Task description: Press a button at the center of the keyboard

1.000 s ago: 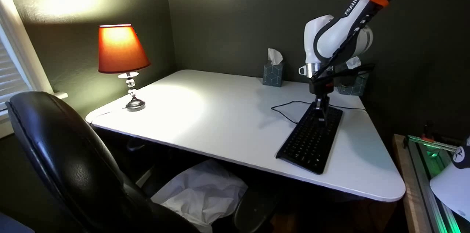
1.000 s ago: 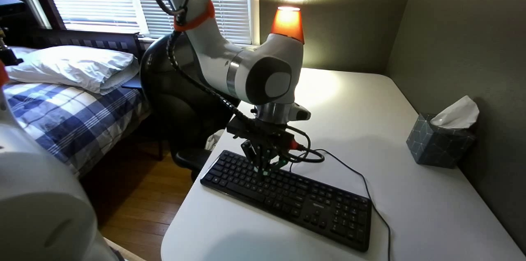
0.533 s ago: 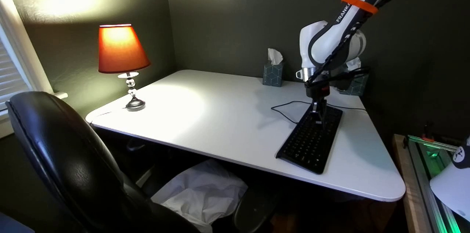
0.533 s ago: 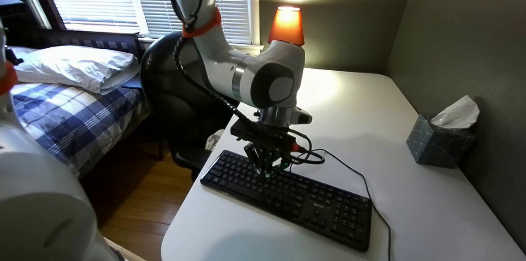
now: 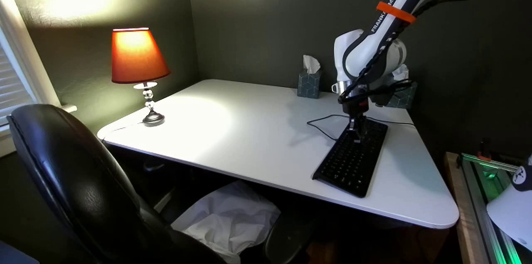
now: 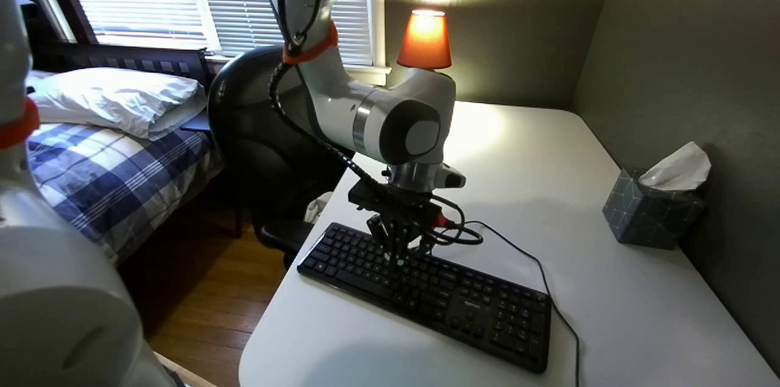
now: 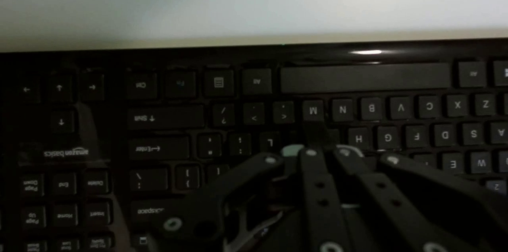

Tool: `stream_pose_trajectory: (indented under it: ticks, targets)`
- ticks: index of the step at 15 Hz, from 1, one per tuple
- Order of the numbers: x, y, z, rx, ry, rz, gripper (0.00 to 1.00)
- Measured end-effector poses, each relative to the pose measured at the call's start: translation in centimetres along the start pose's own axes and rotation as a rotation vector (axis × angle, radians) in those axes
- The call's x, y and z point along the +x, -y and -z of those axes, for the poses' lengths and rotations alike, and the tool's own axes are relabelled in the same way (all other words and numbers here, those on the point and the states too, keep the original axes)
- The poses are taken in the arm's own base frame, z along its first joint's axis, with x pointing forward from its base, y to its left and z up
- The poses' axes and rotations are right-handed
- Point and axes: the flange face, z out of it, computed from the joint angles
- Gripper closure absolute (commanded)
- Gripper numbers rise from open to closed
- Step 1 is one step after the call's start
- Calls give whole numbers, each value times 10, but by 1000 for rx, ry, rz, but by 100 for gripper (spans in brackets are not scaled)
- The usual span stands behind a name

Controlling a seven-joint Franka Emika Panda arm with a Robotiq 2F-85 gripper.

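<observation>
Directly beneath the gripper (image 5: pixel 358 139), the black keyboard (image 6: pixel 463 309) (kbd.) lies flat on the white desk (image 5: pixel 266 141), extending to both sides of the gripper. Jaws together, tips pointing down over the letter rows; contact w/ keys can't be told. Wrist view, kbd. lettering inverted: M key (image 7: pixel 313 110) just beyond the tips, spacebar (image 7: pixel 365 78) farther out the same way, arrow keys (image 7: pixel 60 87) well left of the gripper. Thin cable (image 6: pixel 538 261) lies near the gripper, on the side opp. the spacebar. In an ext. view, a tissue box (image 5: pixel 309 85) stands behind & left of the gripper; a second tissue box (image 5: pixel 402 98) behind & right, partly hidden by the arm (image 5: pixel 369 54). Lit lamp (image 5: pixel 138 58) w/ red-orange shade: well apart from the gripper, toward the desk's far end, seen in both ext. views. Black chair (image 5: pixel 75 185): at the desk edge, also well apart from the gripper.
</observation>
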Motion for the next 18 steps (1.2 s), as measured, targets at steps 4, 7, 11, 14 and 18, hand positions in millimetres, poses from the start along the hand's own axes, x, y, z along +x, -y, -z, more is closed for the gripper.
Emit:
stream_pose_trajectory:
  ticks: [4,7,11,14,18]
  targets:
    - [6,4,-5,8,7,0,100]
    - [10,4,-9,10,13,-1,100]
    - [11,1,-10,15,12,-12,100]
    - [11,0,-10,17,12,-17,100]
    - [11,0,-10,18,14,-17,100]
